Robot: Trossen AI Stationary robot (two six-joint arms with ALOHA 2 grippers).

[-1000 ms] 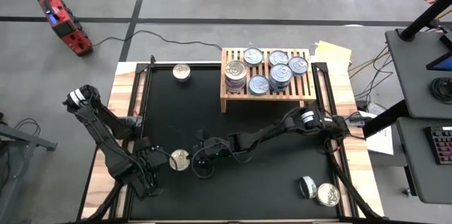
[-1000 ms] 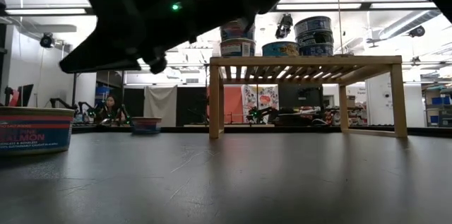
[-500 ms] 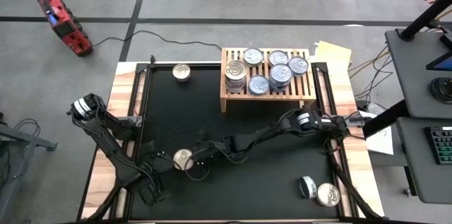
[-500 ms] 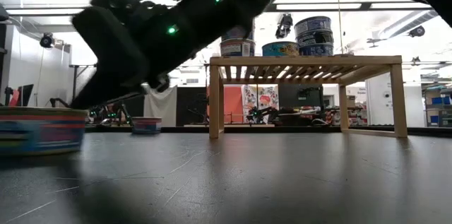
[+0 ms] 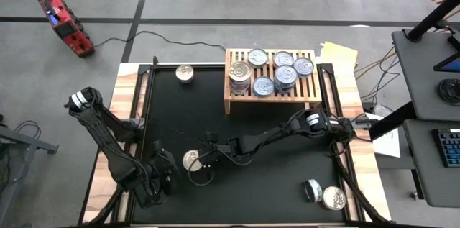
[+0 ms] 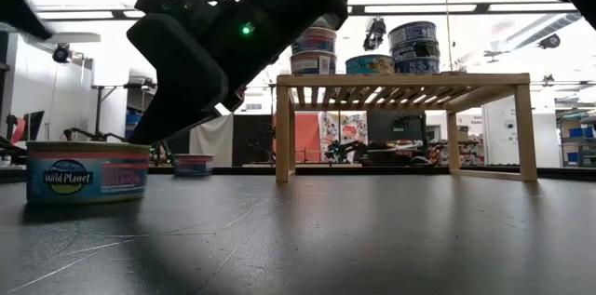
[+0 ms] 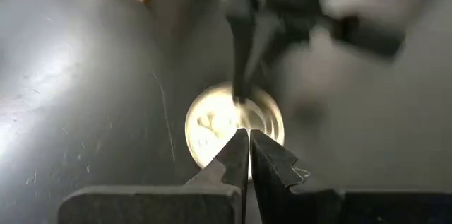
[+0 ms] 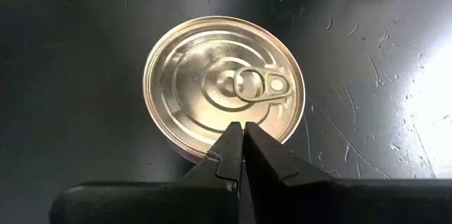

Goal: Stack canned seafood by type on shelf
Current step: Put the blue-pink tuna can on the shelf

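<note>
Lower-centre of the high view: the can (image 5: 191, 160) has been nudged rightward by the right gripper (image 5: 205, 158), fingers closed and empty, not yet grasped; left gripper (image 5: 164, 175) aimed at the same can, likewise closed.

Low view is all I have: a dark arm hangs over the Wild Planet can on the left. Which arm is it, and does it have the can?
Observer: It's the right arm. The high view shows it reaching across the mat from the right, with the right hand beside the can.
Operator: Gripping it?
Observer: No. The right wrist view shows its fingers pressed together, with the whole lid free beyond the tips.
Operator: Left arm?
Observer: The left hand is shut too, aimed at the same can from the other side.
</note>
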